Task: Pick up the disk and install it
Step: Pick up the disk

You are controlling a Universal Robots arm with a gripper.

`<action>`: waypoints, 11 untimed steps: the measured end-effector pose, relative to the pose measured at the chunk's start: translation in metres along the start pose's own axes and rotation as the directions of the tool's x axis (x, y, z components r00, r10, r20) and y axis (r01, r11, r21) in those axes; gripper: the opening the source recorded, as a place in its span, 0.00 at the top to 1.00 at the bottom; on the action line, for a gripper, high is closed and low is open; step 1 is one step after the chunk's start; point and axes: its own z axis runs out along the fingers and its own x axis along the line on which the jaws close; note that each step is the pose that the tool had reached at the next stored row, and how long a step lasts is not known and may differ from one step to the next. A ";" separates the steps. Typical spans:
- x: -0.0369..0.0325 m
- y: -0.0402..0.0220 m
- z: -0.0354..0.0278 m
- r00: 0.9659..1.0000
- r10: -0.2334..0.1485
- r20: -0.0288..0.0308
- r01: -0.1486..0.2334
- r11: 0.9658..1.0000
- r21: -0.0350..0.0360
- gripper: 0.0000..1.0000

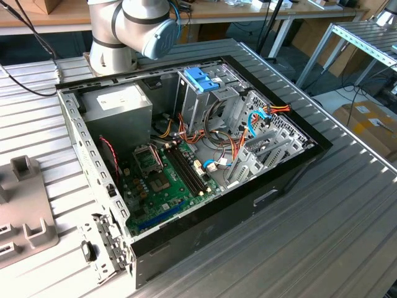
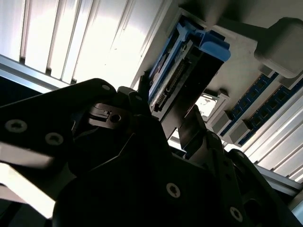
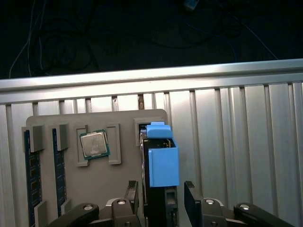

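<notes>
As spread jaws flank one disk (image 3: 163, 165), tray (image 3: 94, 184) also holds one processor (image 3: 94, 144), two memory sticks (image 3: 29, 175).

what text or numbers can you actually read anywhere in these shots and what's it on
No text can be read in these pictures.
white sticker on the power-supply box: print too small to read
cardboard box: its label is too blurred to read
processor in the grey tray: surface markings too faint to read
disk: no text shows on its blue rail
</notes>
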 end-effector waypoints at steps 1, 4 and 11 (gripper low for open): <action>0.0000 0.0000 0.0000 1.000 0.000 0.000 0.000 1.000 0.000 0.49; -0.0002 0.0000 0.0000 1.000 0.000 0.000 0.000 1.000 0.000 0.49; -0.0003 -0.0010 0.0000 1.000 0.000 0.000 0.000 1.000 0.000 0.49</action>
